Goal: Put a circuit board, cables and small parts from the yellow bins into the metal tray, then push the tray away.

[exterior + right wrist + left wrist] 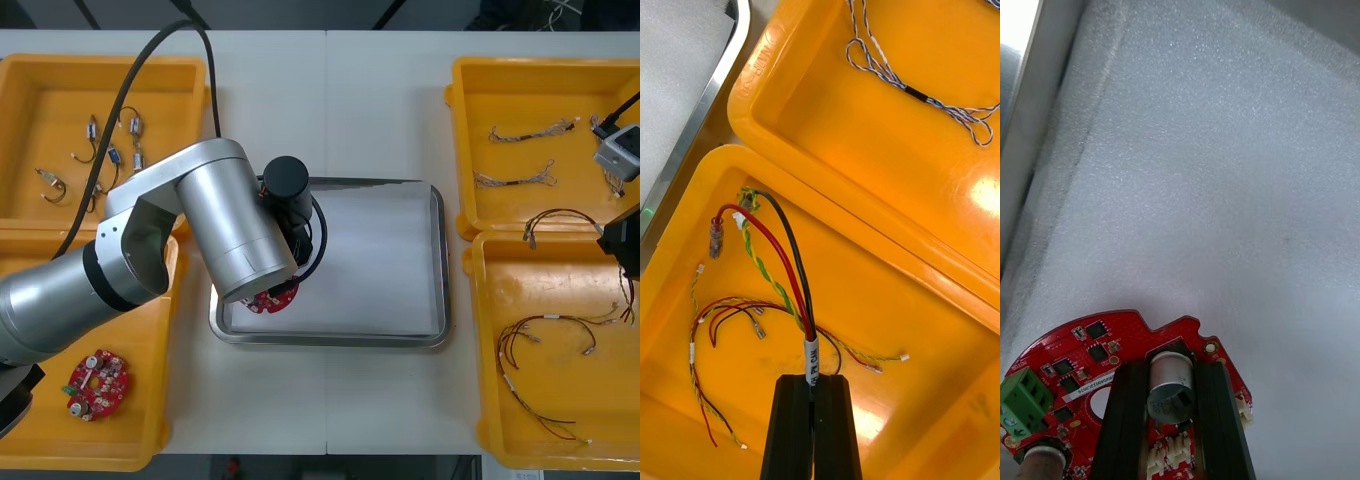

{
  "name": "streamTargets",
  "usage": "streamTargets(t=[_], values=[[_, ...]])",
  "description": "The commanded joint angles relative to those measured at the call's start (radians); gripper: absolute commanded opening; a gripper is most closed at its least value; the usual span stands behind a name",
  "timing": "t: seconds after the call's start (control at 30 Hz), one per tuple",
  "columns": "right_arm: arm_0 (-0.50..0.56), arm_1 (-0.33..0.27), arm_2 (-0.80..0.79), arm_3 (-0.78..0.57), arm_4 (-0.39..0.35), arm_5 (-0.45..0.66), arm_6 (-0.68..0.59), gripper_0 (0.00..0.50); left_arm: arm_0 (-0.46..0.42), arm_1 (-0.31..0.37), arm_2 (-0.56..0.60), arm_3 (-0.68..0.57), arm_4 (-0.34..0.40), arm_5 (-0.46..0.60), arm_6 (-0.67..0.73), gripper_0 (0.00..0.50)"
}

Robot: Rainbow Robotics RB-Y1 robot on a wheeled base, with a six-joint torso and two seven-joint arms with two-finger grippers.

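Big picture first: the metal tray (441, 262) sits mid-table, white-lined, with the left arm reaching across it. The left gripper (1172, 424) is clamped on a silver cylinder standing on the round red circuit board (1097, 352), low over the tray's near-left corner. That board looks stiff and light but fragile, and its bare rim would be a kinder hold. In the near right yellow bin (685, 247), the right gripper (812, 427) pinches a red, black and yellow-green cable bundle (792, 277) at its white label. It looks limp and likely to snag. From above, the arm hides most of the board, so contact with the lining is unclear.
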Motion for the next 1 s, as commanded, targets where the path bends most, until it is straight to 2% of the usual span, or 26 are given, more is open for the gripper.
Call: streamTargets(t=[0.03,0.23,0.3,0.37,0.4,0.53,0.63,0.73,0.87,1.0], values=[[-0.023,-0.037,0.01,-0.027,0.0,0.003,0.036,0.0,-0.041,-0.031,-0.038,0.025,-0.03,-0.043,0.008,0.0],[-0.023,-0.037,0.01,-0.027,0.0,0.003,0.036,0.0,-0.041,-0.031,-0.053,0.037,-0.031,-0.054,0.008,0.013],[-0.023,-0.037,0.01,-0.027,0.0,0.003,0.036,0.0,-0.041,-0.033,-0.058,0.042,-0.033,-0.055,0.008,0.099],[-0.023,-0.037,0.01,-0.027,0.0,0.003,0.036,0.0,-0.041,-0.031,-0.058,0.042,-0.033,-0.055,0.005,0.245],[-0.023,-0.037,0.01,-0.027,0.0,0.003,0.036,0.0,-0.041,-0.031,-0.058,0.042,-0.033,-0.055,0.005,0.282],[-0.023,-0.037,0.01,-0.027,0.0,0.003,0.036,0.0,-0.041,-0.031,-0.061,0.04,-0.03,-0.055,0.004,0.315],[-0.023,-0.037,0.01,-0.027,0.0,0.003,0.036,0.0,-0.041,-0.031,-0.059,0.04,-0.03,-0.057,0.008,0.431],[-0.023,-0.037,0.01,-0.027,0.0,0.003,0.036,0.0,-0.052,-0.028,-0.059,0.039,-0.022,-0.054,0.01,0.489],[-0.023,-0.037,0.01,-0.027,0.0,0.003,0.036,0.0,-0.086,-0.01,-0.052,0.027,0.032,-0.034,0.013,0.5],[-0.023,-0.037,0.01,-0.027,0.0,0.003,0.036,0.0,-0.104,0.012,0.014,-0.03,0.104,0.026,0.01,0.5]])
